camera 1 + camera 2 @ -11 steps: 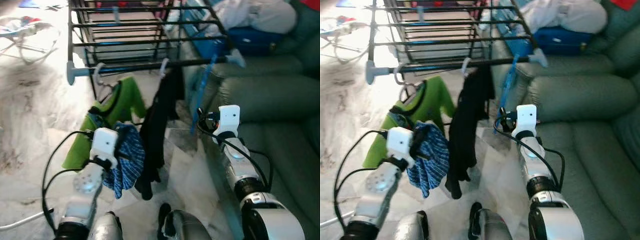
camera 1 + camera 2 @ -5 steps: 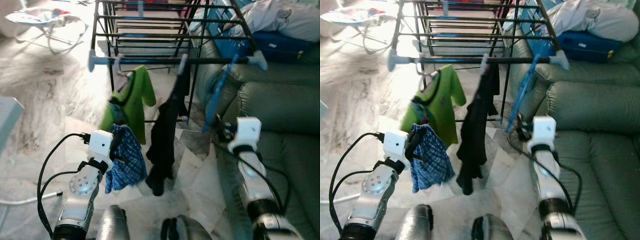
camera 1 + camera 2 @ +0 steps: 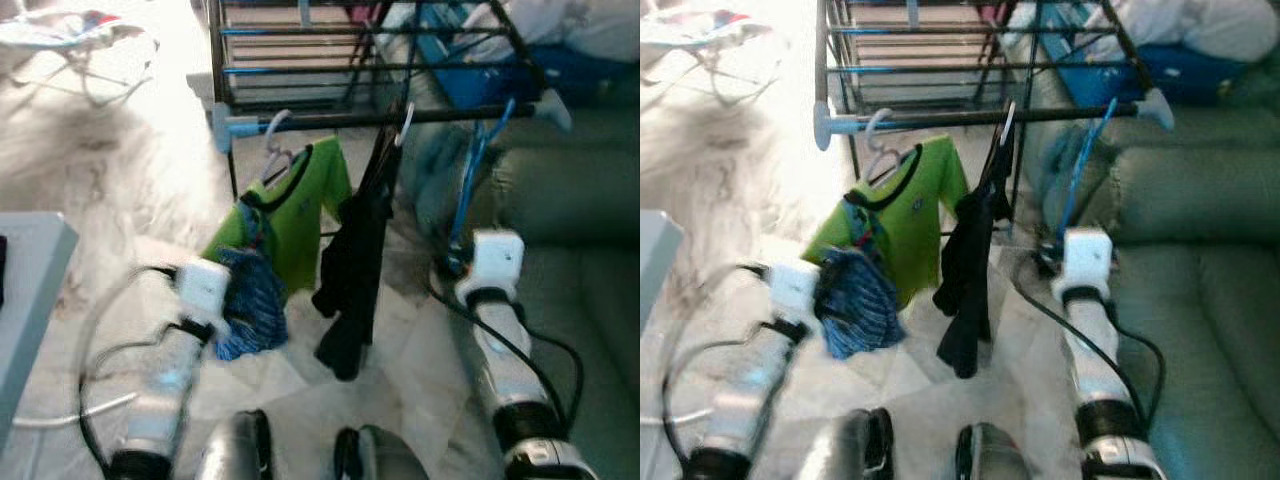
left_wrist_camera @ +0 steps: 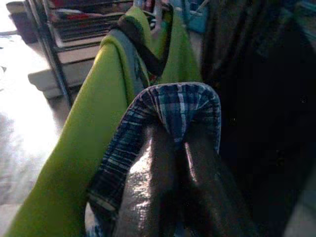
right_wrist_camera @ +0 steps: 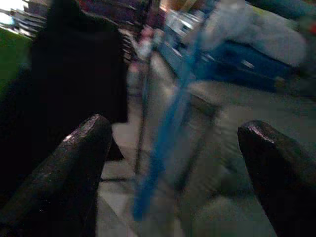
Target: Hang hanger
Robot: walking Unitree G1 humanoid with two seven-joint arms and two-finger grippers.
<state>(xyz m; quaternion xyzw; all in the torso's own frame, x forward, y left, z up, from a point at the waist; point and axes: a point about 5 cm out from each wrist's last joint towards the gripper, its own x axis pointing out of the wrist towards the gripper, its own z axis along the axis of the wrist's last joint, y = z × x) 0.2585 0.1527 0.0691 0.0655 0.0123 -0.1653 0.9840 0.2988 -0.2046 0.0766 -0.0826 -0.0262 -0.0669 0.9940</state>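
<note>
Two silver jointed arms, white boxy wrist housings, black cables looping alongside; glossy black fingers (image 5: 79, 168); left arm blurred, detail unclear.

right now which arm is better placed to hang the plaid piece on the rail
Left. The left gripper is shut on the plaid cloth, below the rail beside the green shirt. The right gripper is open, holding nothing, by the blue hanger.
</note>
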